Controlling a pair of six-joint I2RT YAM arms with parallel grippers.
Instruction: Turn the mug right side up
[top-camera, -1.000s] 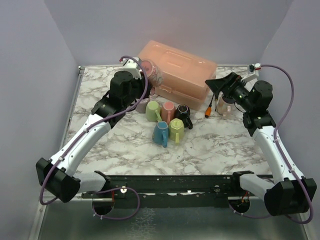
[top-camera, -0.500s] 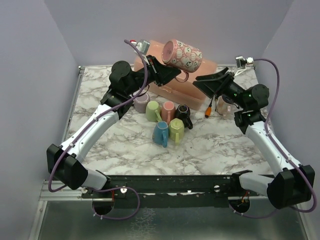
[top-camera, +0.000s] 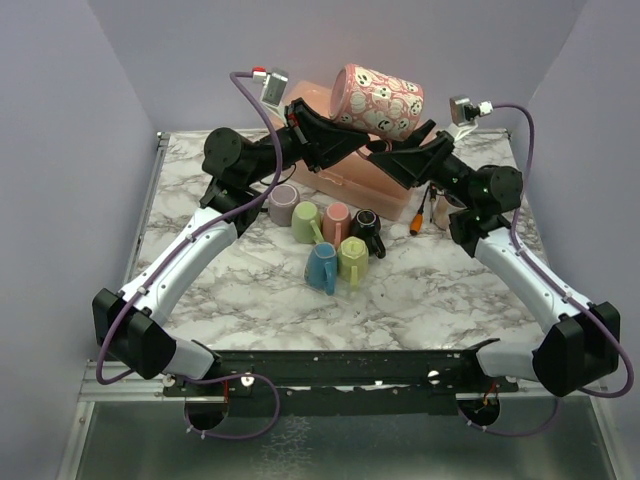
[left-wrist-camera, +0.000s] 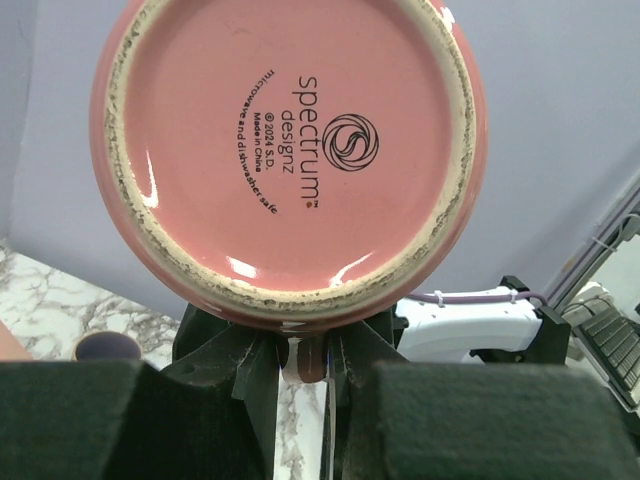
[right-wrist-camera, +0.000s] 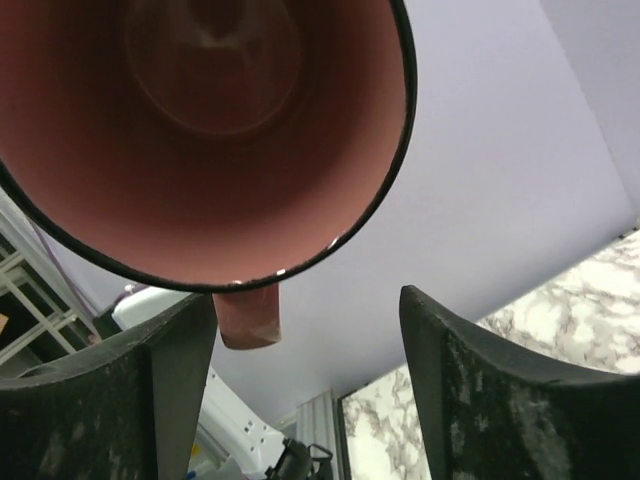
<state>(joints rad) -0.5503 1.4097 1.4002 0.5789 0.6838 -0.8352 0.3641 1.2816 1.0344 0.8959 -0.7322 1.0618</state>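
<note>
Left end effector: mine, clamped on the mug. It looks like I have it from the underside by the handle, but the exact contact is hidden.
Right end effector: fingers apart with nothing in them, just at the mug's mouth.
Mug location: in the air above the pink box, off the bench, between my two end effectors.
Mug pose: on its side, base toward my left wrist, mouth toward my right wrist, handle hanging down.
Progress: about halfway, I'd say. It is no longer mouth-down but not upright either.
Left to do: tip it on until the mouth faces up, set it on the bench in front of the pink box, then let go. A handover to the right looks possible.
Mug look: pink with pale skull-like faces. The glazed pink base has a rough unglazed ring and "spectrum designz" print. It has a dark rim line and a pink inside that looks empty.
Other: small mugs clustered in front of the pink box.
</note>
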